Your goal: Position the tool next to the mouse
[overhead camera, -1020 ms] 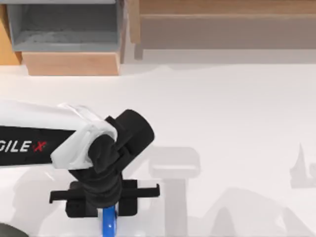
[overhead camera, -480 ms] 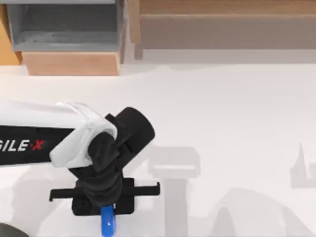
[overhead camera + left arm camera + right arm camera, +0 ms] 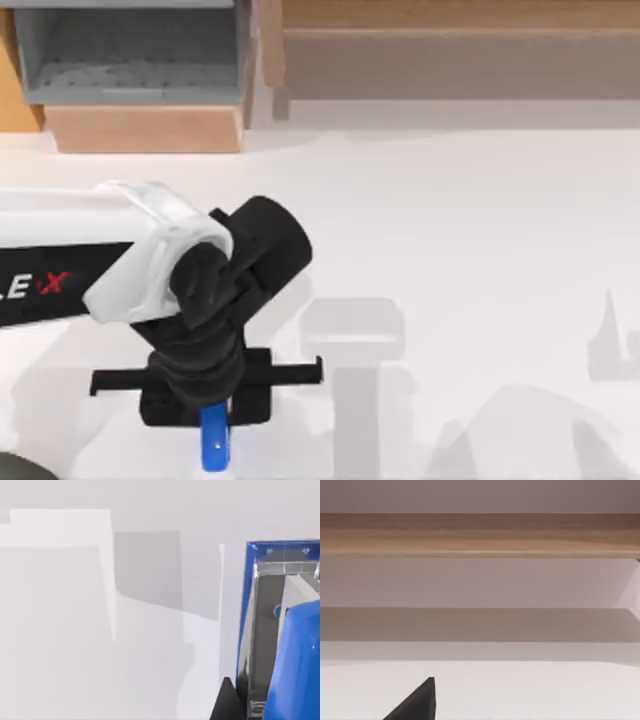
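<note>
Tool: small bright blue elongated bar with a rounded end, sticking out from under the left pincer toward the near edge of the top view; its upper part is hidden beneath the pincer body. In the left wrist view a glossy blue rounded surface sits right against the camera, beside a blue-edged, mirror-like metal face.

Left pincer: black two-finger gripper on the white AgileX arm, pointing straight down over the left half of the table, directly above the blue bar. It looks clamped on the bar, though the fingertips themselves are covered by the wrist.

Table: plain white surface with soft grey shadows to the right of the pincer.

Back edge: grey open bin in a pale wooden frame beyond the pincer, a long wooden shelf to its right.

Right pincer: one dark finger tip shows in the right wrist view, facing the wooden shelf; whether it is apart or together I cannot tell.
</note>
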